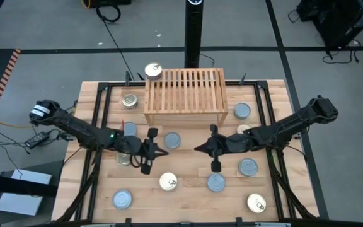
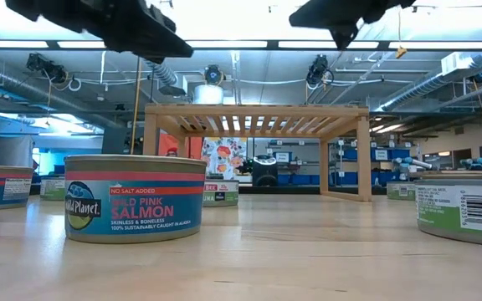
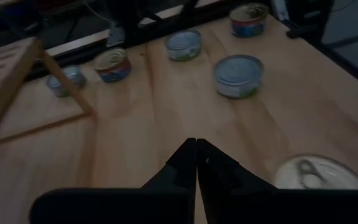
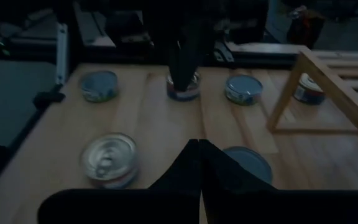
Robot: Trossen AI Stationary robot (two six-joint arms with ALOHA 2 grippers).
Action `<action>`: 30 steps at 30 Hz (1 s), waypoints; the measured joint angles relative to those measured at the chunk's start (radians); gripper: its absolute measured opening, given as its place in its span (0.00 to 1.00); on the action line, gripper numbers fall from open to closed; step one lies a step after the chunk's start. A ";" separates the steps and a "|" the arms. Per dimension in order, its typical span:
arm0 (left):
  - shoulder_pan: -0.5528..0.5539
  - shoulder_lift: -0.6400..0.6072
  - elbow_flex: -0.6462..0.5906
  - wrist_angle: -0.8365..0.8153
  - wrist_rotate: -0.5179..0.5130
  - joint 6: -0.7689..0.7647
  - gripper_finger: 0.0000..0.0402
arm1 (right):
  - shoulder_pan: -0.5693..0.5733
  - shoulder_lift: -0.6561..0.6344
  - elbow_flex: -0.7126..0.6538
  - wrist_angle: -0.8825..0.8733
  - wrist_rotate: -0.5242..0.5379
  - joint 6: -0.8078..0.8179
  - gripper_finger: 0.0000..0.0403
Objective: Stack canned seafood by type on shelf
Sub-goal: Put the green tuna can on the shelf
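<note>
My left gripper (image 1: 158, 151) hangs above the table (image 1: 188, 189) left of centre with its jaws pressed together on nothing; my wrist camera shows the two fingers (image 3: 188, 168) meeting in a point over bare wood. My right gripper (image 1: 201, 149) mirrors it right of centre, jaws likewise together and empty, fingers (image 4: 197, 163) touching.

The shelf (image 1: 185, 94) stands at 12 o'clock from both grippers, against the far edge of the table. One gold-lidded tin (image 1: 153, 70) sits at its far left corner, on the slats or just beside them, I cannot tell which. Another gold tin (image 1: 129, 100) lies on the table just left of the shelf, at 11 o'clock from my left gripper.

A blue-lidded tin (image 1: 172, 140) lies between my two grippers, near my left one at 1 o'clock. A gold tin (image 1: 168, 182) sits at 5 o'clock from my left gripper, and a blue tin (image 1: 122, 200) at 7 o'clock, farther off.

From my right gripper, a blue tin (image 1: 216, 183) lies at 5 o'clock, another (image 1: 247, 167) at 4 o'clock, a gold one (image 1: 256, 202) farther out at 4 o'clock, and a blue one (image 1: 242, 111) at 1 o'clock beside the shelf.

At table level, a salmon tin (image 2: 135, 198) stands in front of the shelf (image 2: 258, 125), with both arms overhead.
</note>
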 joint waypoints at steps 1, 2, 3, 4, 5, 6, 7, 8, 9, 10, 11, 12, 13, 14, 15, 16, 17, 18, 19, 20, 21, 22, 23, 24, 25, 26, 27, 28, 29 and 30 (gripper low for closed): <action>-0.010 0.000 0.000 -0.004 0.000 -0.009 0.05 | 0.005 0.000 0.000 0.007 0.000 0.000 0.02; -0.019 0.000 0.000 -0.008 0.000 -0.016 0.05 | 0.010 0.000 0.000 0.012 0.002 0.001 0.02; -0.027 0.000 0.000 -0.011 0.000 -0.024 0.05 | 0.015 0.000 0.000 0.018 0.009 0.001 0.02; -0.034 0.000 0.000 -0.015 -0.001 -0.037 0.05 | 0.020 0.000 0.000 0.026 0.019 0.000 0.02; -0.042 0.000 0.000 -0.022 -0.001 -0.046 0.05 | 0.025 0.000 0.000 0.036 0.024 0.000 0.02; -0.048 0.000 0.000 -0.028 -0.001 -0.058 0.05 | 0.028 0.000 0.000 0.047 0.025 -0.001 0.02; -0.055 0.000 0.000 -0.035 -0.002 -0.067 0.05 | 0.029 0.000 0.000 0.058 0.026 -0.001 0.02; -0.061 0.000 0.000 -0.045 -0.002 -0.074 0.05 | 0.030 0.000 0.000 0.067 0.026 -0.001 0.02; -0.068 0.000 0.000 -0.056 -0.003 -0.084 0.05 | 0.031 0.000 0.000 0.075 0.025 -0.002 0.02; -0.075 0.001 0.000 -0.068 -0.008 -0.095 0.05 | 0.031 0.000 0.000 0.081 0.025 -0.002 0.02; -0.082 0.007 0.000 -0.070 -0.025 -0.104 0.05 | 0.031 0.000 0.000 0.084 0.025 -0.003 0.02; -0.090 0.014 0.000 -0.069 -0.047 -0.118 0.05 | 0.031 0.000 0.000 0.087 0.025 -0.004 0.02; -0.100 0.021 0.000 -0.072 -0.070 -0.123 0.05 | 0.030 0.000 0.000 0.088 0.025 -0.004 0.02; -0.108 0.029 0.000 -0.075 -0.089 -0.127 0.05 | 0.030 0.000 0.000 0.088 0.025 -0.004 0.02; -0.113 0.040 0.000 -0.070 -0.098 -0.129 0.05 | 0.030 0.000 0.000 0.091 0.025 -0.004 0.02; -0.117 0.053 0.000 -0.067 -0.099 -0.128 0.05 | 0.030 0.000 0.000 0.097 0.025 -0.006 0.02; -0.119 0.064 0.000 -0.070 -0.099 -0.128 0.05 | 0.030 0.000 0.000 0.106 0.025 -0.010 0.02; -0.119 0.075 0.000 -0.074 -0.099 -0.128 0.05 | 0.031 0.000 0.000 0.116 0.025 -0.015 0.02; -0.119 0.085 0.000 -0.072 -0.099 -0.128 0.05 | 0.032 0.000 0.000 0.124 0.025 -0.017 0.02; -0.118 0.095 0.000 -0.066 -0.100 -0.128 0.05 | 0.032 -0.001 0.000 0.125 0.025 -0.018 0.02; -0.118 0.101 0.000 -0.060 -0.101 -0.128 0.05 | 0.032 -0.001 0.000 0.125 0.025 -0.020 0.02; -0.116 0.107 0.000 -0.059 -0.102 -0.128 0.05 | 0.032 -0.001 0.000 0.124 0.024 -0.025 0.02; -0.114 0.114 0.000 -0.052 -0.102 -0.127 0.05 | 0.032 -0.001 0.000 0.124 0.024 -0.028 0.02; -0.112 0.119 0.000 -0.042 -0.102 -0.126 0.05 | 0.032 -0.001 0.000 0.125 0.024 -0.034 0.02; -0.111 0.122 0.000 -0.035 -0.102 -0.126 0.05 | 0.032 -0.001 0.000 0.125 0.024 -0.036 0.02; -0.109 0.123 0.000 -0.027 -0.102 -0.126 0.05 | 0.032 -0.001 0.000 0.125 0.024 -0.037 0.02; -0.108 0.125 0.000 -0.015 -0.102 -0.127 0.05 | 0.032 -0.001 0.000 0.125 0.024 -0.037 0.02; -0.106 0.125 0.000 -0.007 -0.102 -0.129 0.05 | 0.032 -0.001 0.000 0.125 0.024 -0.037 0.02; -0.103 0.126 0.000 -0.006 -0.103 -0.133 0.05 | 0.032 -0.001 0.000 0.127 0.024 -0.038 0.02; -0.101 0.126 0.000 -0.003 -0.106 -0.141 0.05 | 0.032 -0.001 0.000 0.129 0.024 -0.037 0.02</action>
